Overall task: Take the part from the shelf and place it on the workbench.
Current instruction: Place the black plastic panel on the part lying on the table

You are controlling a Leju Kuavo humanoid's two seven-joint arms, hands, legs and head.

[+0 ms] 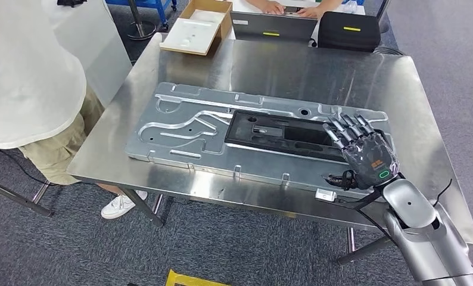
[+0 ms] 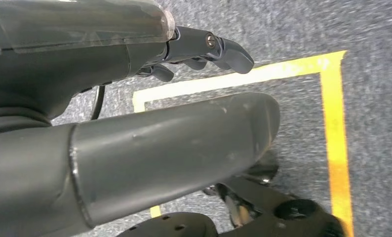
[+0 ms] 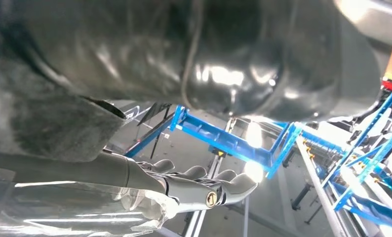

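The part (image 1: 186, 128), a long silver stamped plate with a black insert (image 1: 276, 132) in its middle, lies flat on the steel workbench (image 1: 317, 71). My right hand (image 1: 365, 149) hovers over the plate's right end, back up, fingers stretched and spread, holding nothing. I cannot tell whether it touches the plate. In the right wrist view the same hand (image 3: 194, 190) shows straight fingers with nothing between them. My left hand (image 2: 135, 148) hangs low over grey carpet, fingers (image 2: 209, 49) loosely apart and empty.
A person in a white shirt (image 1: 25, 77) stands close at the bench's left edge. Another person's hands (image 1: 282, 8) rest at a laptop (image 1: 273, 27) at the far side. A cardboard box (image 1: 198, 27) and a black case (image 1: 348, 31) sit at the back. Yellow floor tape (image 2: 334, 133) runs below my left hand.
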